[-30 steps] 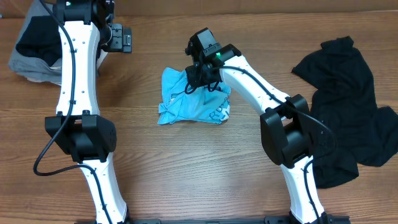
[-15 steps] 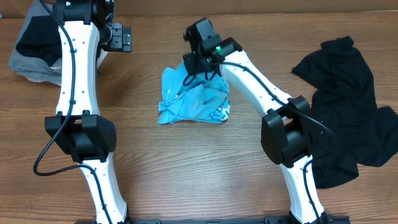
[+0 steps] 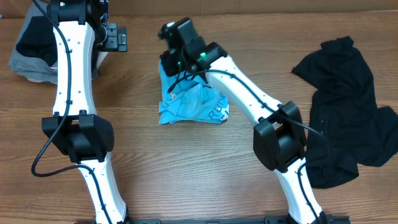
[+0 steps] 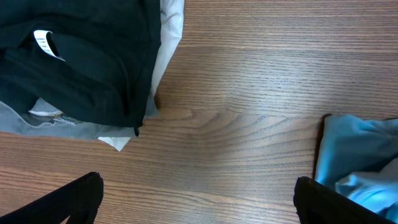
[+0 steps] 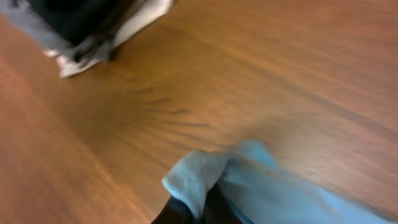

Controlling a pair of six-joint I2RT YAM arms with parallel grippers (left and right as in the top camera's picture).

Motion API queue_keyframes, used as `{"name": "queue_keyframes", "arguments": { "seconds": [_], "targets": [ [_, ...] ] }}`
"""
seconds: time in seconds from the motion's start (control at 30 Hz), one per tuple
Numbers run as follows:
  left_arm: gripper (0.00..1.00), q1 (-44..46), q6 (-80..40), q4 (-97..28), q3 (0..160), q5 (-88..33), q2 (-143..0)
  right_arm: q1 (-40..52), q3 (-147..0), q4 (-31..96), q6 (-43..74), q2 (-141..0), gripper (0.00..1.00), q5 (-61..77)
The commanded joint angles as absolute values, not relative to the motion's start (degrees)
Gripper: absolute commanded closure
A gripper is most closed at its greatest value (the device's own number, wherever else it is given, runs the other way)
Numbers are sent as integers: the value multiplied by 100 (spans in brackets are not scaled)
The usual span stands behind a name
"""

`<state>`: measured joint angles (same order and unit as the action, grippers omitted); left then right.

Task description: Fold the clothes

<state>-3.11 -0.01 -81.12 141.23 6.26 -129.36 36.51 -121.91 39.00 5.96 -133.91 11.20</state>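
Observation:
A crumpled light blue shirt (image 3: 194, 106) lies at the table's middle. My right gripper (image 3: 171, 62) is shut on a fold of the blue shirt (image 5: 199, 177) and holds it up at the garment's far left corner. My left gripper (image 3: 118, 38) is open and empty at the far left, its fingertips (image 4: 199, 199) spread wide over bare wood, with the blue shirt's edge (image 4: 354, 162) at the right of its view. A black garment (image 3: 348, 99) lies spread at the right.
A pile of black and grey clothes (image 3: 31, 46) sits at the far left corner; it also shows in the left wrist view (image 4: 81, 62) and the right wrist view (image 5: 93, 25). The wooden table (image 3: 186, 168) lies bare in front.
My right gripper has moved left and away with the shirt's fold, pulling the fabric out toward the far left. The left arm has barely shifted.

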Motion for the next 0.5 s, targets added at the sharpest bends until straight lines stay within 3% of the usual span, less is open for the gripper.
{"name": "queue_keyframes", "arguments": {
  "seconds": [0.0, 0.03, 0.07, 0.1, 0.13, 0.2, 0.47],
  "targets": [
    [0, -349, 23, -8097, 14212, 639, -12986, 3918, -12302, 3911, 558, -13546, 95, 1376],
    [0, -349, 21, -8097, 14212, 639, -12986, 3953, -12302, 3935, 528, -13546, 85, 1358],
    [0, -349, 21, -8097, 14212, 639, -12986, 3970, -12309, 3972, 530, -13544, 47, 1334],
    [0, -349, 21, -8097, 14212, 637, -12986, 3968, -12348, 4069, 534, -13509, 17, 1323],
    [0, -349, 21, -8099, 14212, 637, -12986, 3946, -12422, 4213, 576, -13476, 5, 1253],
    [0, -349, 21, -8108, 14212, 637, -12986, 3830, -12637, 4633, 598, -13402, 0, 1063],
    [0, -349, 19, -8112, 14212, 572, -12986, 3094, -13343, 7168, 1107, -13345, 0, 720]
  ]
}}
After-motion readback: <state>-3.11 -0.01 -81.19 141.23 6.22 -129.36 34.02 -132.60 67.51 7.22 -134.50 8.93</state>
